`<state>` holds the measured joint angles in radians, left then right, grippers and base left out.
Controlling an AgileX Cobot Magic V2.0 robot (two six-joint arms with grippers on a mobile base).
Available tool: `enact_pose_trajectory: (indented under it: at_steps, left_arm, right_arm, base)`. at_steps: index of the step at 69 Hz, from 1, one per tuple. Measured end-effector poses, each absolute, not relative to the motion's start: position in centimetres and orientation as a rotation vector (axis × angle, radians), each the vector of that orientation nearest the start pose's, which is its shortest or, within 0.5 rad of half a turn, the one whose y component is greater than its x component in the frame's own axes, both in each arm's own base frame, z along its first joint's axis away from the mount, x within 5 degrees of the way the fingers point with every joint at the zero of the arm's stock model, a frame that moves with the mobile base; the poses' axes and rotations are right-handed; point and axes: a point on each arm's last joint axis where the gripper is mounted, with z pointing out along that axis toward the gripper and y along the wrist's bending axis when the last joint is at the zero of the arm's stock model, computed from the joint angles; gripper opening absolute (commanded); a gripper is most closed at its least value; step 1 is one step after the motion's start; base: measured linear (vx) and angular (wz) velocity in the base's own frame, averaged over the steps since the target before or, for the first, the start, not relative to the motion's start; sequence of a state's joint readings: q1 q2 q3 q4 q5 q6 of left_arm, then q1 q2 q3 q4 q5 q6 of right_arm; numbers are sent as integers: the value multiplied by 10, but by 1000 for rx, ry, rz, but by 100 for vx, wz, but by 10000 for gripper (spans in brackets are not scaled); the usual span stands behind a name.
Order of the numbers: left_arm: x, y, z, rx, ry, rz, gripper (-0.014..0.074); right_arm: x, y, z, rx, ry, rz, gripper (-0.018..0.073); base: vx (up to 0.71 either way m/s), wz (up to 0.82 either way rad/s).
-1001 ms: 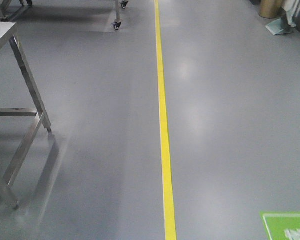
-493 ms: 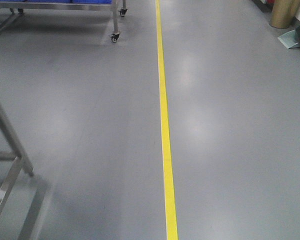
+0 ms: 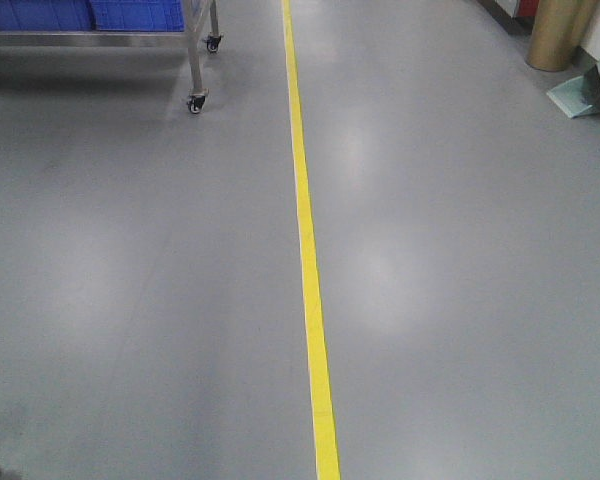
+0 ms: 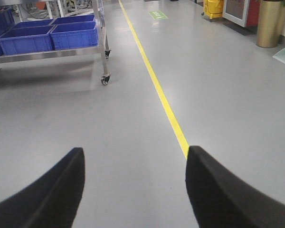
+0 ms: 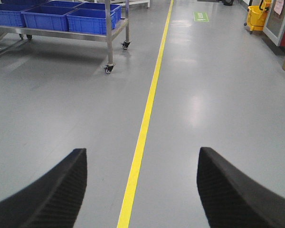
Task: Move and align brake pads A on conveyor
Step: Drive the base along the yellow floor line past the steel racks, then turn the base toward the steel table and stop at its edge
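Observation:
The brake pads and the conveyor are out of view in every frame. My left gripper (image 4: 135, 154) is open and empty, its two dark fingers spread wide above the grey floor. My right gripper (image 5: 142, 154) is open and empty too, with the yellow floor line running between its fingers. Neither gripper shows in the front view.
A yellow line (image 3: 305, 240) runs down the grey floor. A steel wheeled cart (image 3: 195, 60) with blue bins (image 3: 130, 14) stands at the far left; it also shows in the left wrist view (image 4: 103, 52) and right wrist view (image 5: 109, 38). A gold cylinder (image 3: 558, 35) stands far right.
The view has moved forward along the yellow line. The steel table legs at the left have slid out of the frame, and the cart with blue bins has come closer.

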<state>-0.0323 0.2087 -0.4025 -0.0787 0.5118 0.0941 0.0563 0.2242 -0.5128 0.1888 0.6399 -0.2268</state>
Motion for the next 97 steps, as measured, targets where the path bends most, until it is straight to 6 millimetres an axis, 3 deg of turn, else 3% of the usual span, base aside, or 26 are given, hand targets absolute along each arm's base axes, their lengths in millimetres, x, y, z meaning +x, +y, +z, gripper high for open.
enact_pose_trajectory:
  at_steps: [45, 97]
  left_arm:
    - [55, -5, 289, 79, 1798, -39, 433]
    - [55, -5, 289, 79, 1799, -39, 433]
  right_arm:
    - [45, 13, 313, -199, 1815, 88, 484]
    - [45, 13, 313, -199, 1815, 87, 484]
  base:
    - [57, 20]
    - [30, 101]
